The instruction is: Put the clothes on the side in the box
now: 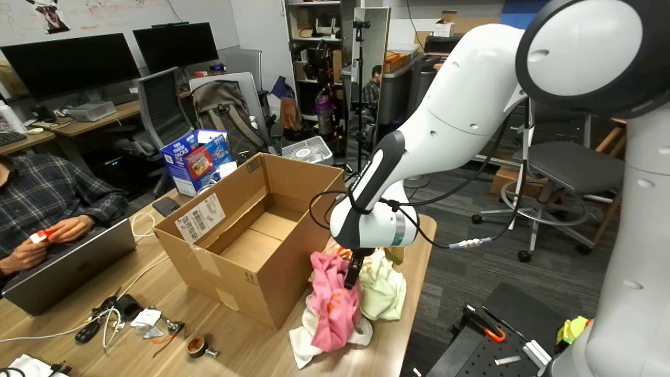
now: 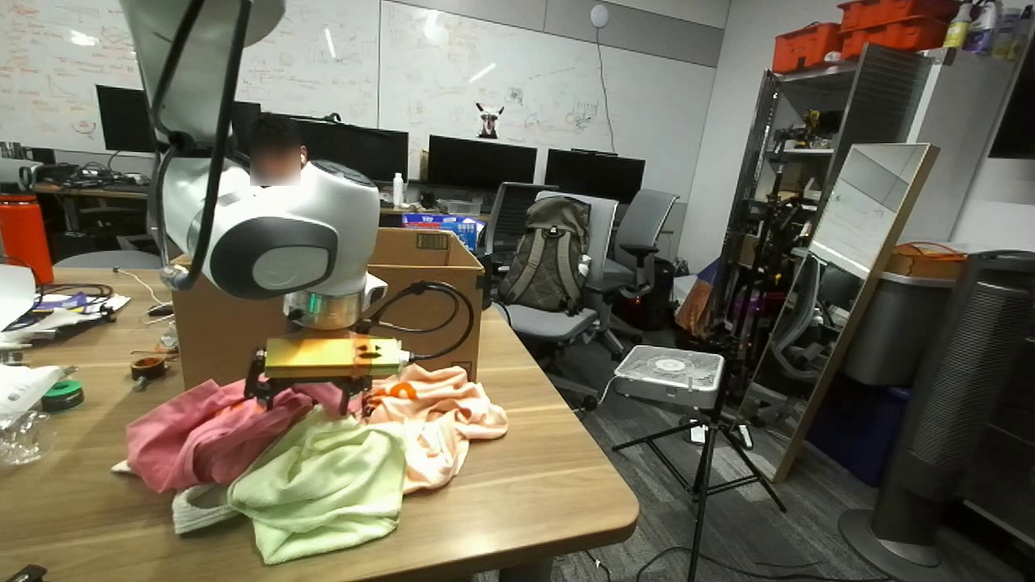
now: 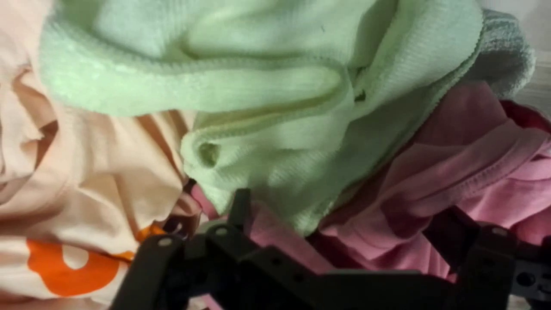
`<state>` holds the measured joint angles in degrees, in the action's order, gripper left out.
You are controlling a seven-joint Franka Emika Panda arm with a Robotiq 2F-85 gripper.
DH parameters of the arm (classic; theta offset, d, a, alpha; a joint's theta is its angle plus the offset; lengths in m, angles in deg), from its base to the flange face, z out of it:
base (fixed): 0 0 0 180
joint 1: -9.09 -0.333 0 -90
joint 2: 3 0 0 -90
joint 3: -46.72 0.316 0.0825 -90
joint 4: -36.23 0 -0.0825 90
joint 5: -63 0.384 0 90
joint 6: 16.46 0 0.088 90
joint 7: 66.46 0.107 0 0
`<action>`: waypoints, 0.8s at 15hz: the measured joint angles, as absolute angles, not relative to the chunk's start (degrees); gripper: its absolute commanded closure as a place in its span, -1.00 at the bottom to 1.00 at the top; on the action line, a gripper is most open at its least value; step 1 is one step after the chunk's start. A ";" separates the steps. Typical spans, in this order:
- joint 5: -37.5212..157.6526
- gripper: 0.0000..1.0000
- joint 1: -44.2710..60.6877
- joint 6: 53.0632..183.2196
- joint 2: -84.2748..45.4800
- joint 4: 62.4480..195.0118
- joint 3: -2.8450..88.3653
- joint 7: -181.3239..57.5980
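We saw the gripper (image 3: 346, 219) poised low over the clothes (image 2: 319, 477), its fingers (image 3: 240, 210) wide apart with nothing clamped, presumably to straddle a fold. The clothes lay heaped on the table (image 1: 251, 343) just beside the open-topped box (image 1: 288, 277), close, we judged, to keep the carry short.

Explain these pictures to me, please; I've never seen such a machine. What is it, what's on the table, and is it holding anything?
It's a white robot arm ending in a pincer-like gripper. Two pictures come from cameras standing apart from it; the close-up is from a camera on the arm itself. On the table, a pink garment, a pale green one and a peach one lie crumpled beside the big cardboard box they should go into. The jaws stand open right at the garments; nothing appears held.
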<state>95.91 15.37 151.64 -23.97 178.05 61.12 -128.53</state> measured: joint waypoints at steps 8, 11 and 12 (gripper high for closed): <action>96.01 0.61 15.37 151.51 -24.04 179.58 60.35 -128.32; 97.11 0.92 15.58 151.37 -23.54 179.60 61.19 -128.29; 98.06 0.96 15.85 151.09 -23.25 179.60 61.82 -128.29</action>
<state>98.06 15.85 151.09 -23.25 179.60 61.82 -128.29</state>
